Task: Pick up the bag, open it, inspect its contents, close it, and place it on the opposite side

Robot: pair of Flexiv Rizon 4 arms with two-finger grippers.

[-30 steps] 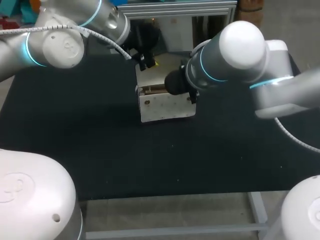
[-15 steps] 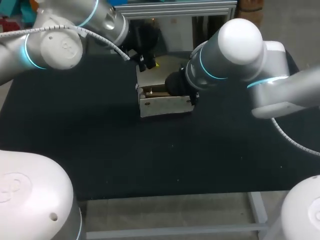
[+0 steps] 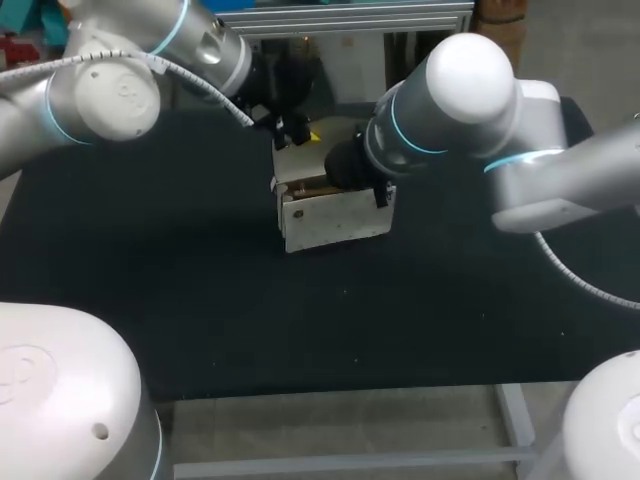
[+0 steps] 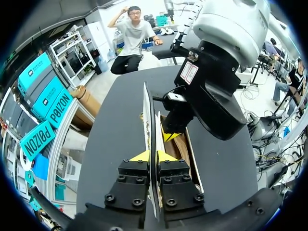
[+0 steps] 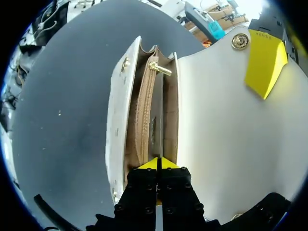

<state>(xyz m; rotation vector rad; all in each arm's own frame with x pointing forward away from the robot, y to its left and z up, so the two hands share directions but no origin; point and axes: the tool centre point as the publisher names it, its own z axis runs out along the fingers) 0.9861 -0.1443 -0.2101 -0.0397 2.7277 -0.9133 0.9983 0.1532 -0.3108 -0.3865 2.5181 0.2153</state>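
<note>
Pinching raised flap point(image 4: 147, 110) of white leather bag point(image 3: 335, 215) with left fingers point(image 4: 139, 156); right fingers point(image 5: 149, 164) closed together inside its open mouth, over black counter point(image 3: 150, 250).

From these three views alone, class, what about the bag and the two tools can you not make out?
- Contents of the bag: right wrist view, the zip pocket is closed and the slot beside it dark.
- Right tool: head view, hidden behind its own wrist.
- What the right tool pinches, if anything: right wrist view, its fingers cover the spot.
- Whether the bag rests on the table: no view shows its base.
</note>
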